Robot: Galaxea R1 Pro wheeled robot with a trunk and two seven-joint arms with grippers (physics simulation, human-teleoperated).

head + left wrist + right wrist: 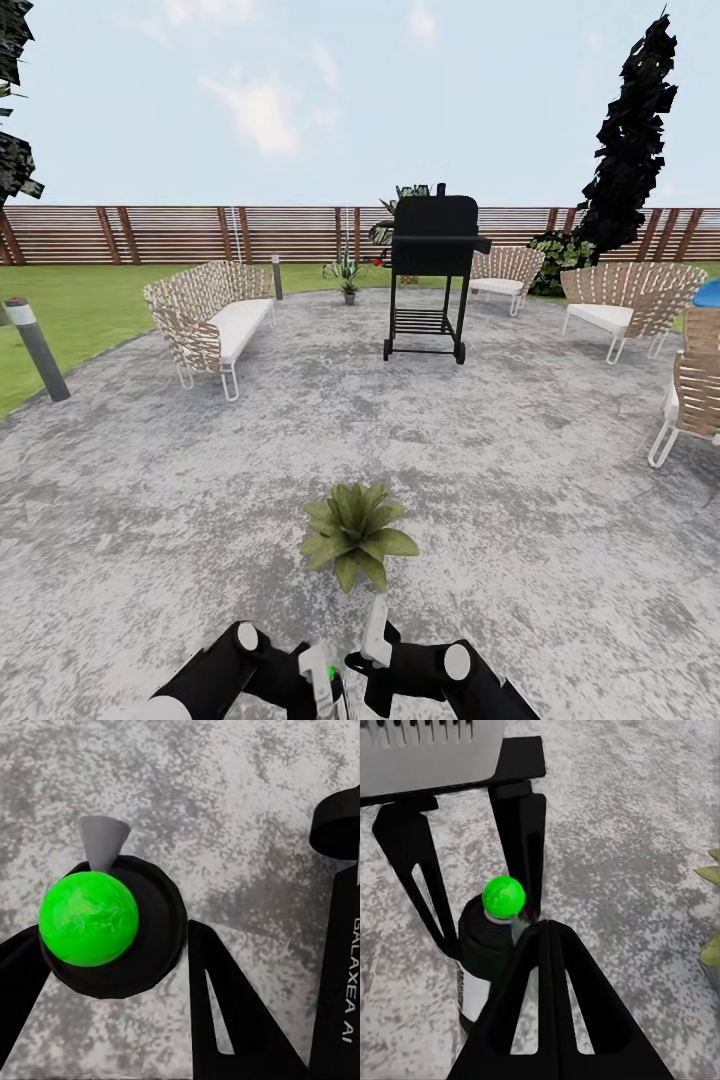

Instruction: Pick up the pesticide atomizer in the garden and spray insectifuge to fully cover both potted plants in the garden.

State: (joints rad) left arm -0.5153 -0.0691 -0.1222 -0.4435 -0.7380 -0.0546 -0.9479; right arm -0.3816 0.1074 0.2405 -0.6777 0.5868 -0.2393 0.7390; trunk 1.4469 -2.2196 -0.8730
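The pesticide atomizer [112,934], a dark bottle with a green ball top and a grey nozzle, sits between my left gripper's [116,945] fingers, which are shut on it. In the head view, that left gripper [325,688] and the atomizer [329,672] are low at the centre, over the grey patio. My right gripper [375,628] is shut just beside it, its joined fingertips [547,930] close to the bottle [491,945]. One potted plant [356,530] stands right ahead of both grippers. The other potted plant [347,276] is far off at the patio's back. No insectifuge shows on the leaves.
A black grill [432,270] stands mid-patio beyond the near plant. A wicker sofa [210,320] is at the left, and wicker chairs [625,300] at the right and back. A grey bollard [35,350] marks the left patio edge, with a wooden fence [150,235] behind the grass.
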